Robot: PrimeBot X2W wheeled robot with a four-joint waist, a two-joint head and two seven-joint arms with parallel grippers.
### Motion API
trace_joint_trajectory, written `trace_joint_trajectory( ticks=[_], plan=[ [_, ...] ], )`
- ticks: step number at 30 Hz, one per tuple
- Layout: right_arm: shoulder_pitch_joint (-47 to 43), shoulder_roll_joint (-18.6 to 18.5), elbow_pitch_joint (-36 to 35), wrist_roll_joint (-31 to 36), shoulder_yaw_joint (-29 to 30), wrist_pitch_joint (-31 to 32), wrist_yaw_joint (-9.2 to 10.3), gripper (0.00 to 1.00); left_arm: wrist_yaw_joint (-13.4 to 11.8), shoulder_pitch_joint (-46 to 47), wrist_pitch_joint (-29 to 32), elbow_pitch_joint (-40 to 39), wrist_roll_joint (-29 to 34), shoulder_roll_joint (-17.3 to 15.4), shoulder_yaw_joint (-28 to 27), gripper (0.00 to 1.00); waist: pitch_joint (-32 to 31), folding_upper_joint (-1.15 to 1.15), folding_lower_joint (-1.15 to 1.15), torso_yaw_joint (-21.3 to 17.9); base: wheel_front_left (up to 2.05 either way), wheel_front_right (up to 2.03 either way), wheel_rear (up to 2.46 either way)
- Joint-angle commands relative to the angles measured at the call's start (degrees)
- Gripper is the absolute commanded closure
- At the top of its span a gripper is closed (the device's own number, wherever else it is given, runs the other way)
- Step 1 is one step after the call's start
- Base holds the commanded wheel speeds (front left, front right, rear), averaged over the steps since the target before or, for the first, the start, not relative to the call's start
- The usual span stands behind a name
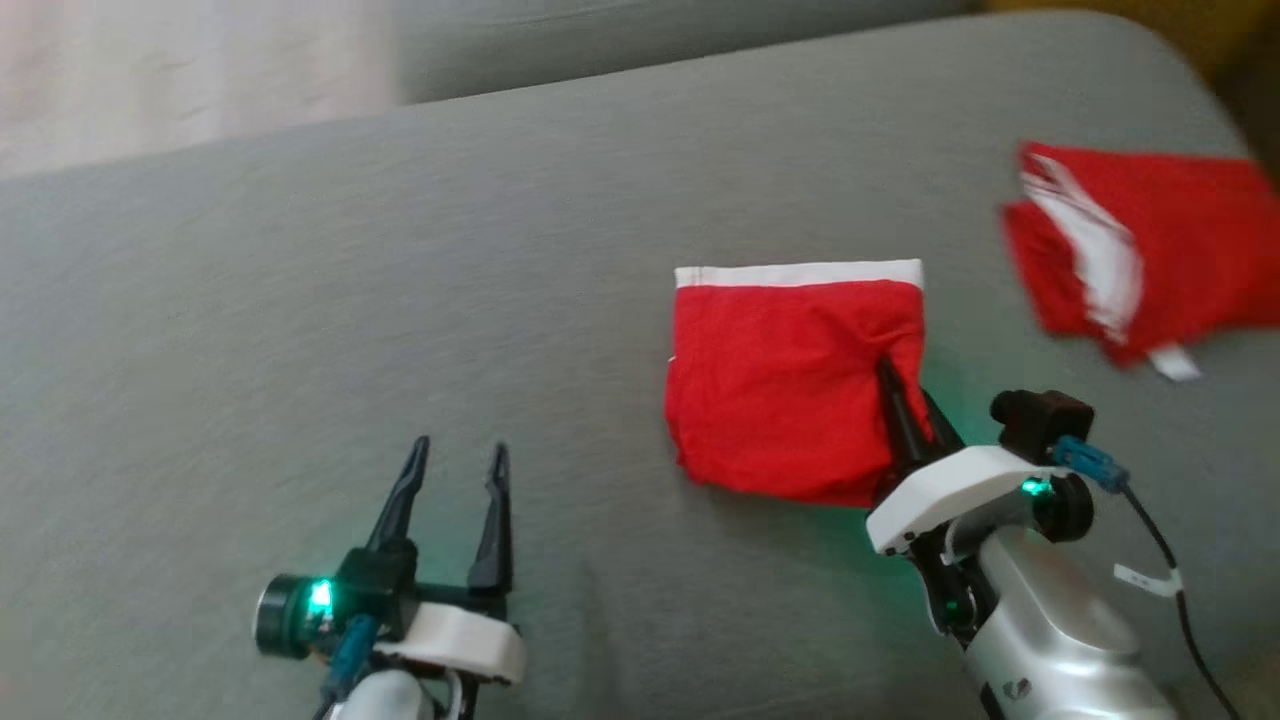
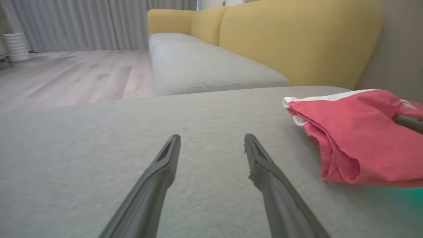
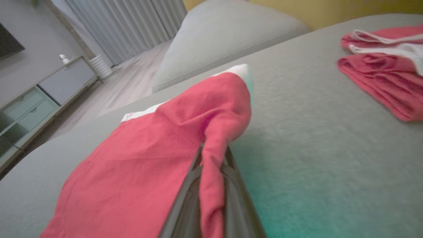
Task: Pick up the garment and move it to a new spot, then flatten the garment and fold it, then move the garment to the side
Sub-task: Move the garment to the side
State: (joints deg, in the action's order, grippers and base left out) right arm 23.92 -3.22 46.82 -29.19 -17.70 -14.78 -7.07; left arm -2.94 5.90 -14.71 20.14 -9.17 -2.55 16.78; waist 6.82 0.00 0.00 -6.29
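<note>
1. My right claw (image 1: 905, 385) sits at the lower right of the head view. Its two dark fingers are pressed together on the right edge of the folded red garment (image 1: 790, 385).
2. In the right wrist view, a ridge of that red cloth (image 3: 148, 158) runs up between my fingers (image 3: 183, 205) and bunches into a raised hump just past their tips. This claw is clamped on the garment.
3. The garment lies right of centre in the head view on the grey sofa cushion (image 1: 400, 300). It is a rough square with its white waistband (image 1: 800, 273) along the top edge.
4. My left claw (image 1: 460, 445) is at the lower left of the head view. Its fingers are spread wide with nothing between them, over bare cushion and well apart from the garment.
5. In the left wrist view, those fingers (image 2: 155, 185) frame only grey fabric. The garment (image 2: 357, 138) lies at the right edge, with its folded layers showing at the near corner.
6. A second red garment (image 1: 1140, 250) with white trim lies crumpled at the upper right of the head view, apart from the folded one. It also shows at the upper right of the right wrist view (image 3: 386, 76).
7. A yellow backrest (image 2: 297, 39) crosses the top of the left wrist view. Pale wood floor (image 2: 72, 76) and grey curtains (image 2: 82, 23) are at the upper left.
</note>
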Motion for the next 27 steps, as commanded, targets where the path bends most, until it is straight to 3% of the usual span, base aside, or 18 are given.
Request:
trace_joint_trajectory(
  ticks=[1,7,12,21,27],
  plan=[
    [1.0,0.3,-2.0,0.3,-2.0,-0.2,-0.42,1.0,0.3,3.4,-0.3,-1.6,-0.6,-0.3,-0.7,0.0,0.2,0.0,0.0,-9.7,0.0,0.0,0.0],
    [1.8,0.3,-2.5,0.2,-3.4,-0.2,-0.42,1.0,1.1,5.7,-0.3,-0.7,-1.1,-0.3,2.0,0.0,2.4,0.0,0.0,-16.1,0.0,0.0,0.0],
    [3.4,0.3,-2.2,1.5,-3.4,-0.2,-0.42,1.0,1.5,6.5,-0.3,0.0,-0.8,-0.3,3.1,0.0,4.1,0.0,0.0,-17.5,0.0,0.0,0.0],
    [14.7,-3.4,3.9,10.5,-2.3,-0.2,-0.42,1.0,2.2,7.2,-0.3,1.1,0.1,-0.3,3.6,0.0,7.2,0.0,0.0,-12.7,0.0,0.0,0.0],
    [24.1,-12.9,12.1,15.2,-0.8,1.7,-0.42,1.0,2.6,7.5,-0.3,0.7,0.7,-0.3,2.9,0.0,9.0,0.0,0.0,-7.9,0.0,0.0,0.0]
  ],
)
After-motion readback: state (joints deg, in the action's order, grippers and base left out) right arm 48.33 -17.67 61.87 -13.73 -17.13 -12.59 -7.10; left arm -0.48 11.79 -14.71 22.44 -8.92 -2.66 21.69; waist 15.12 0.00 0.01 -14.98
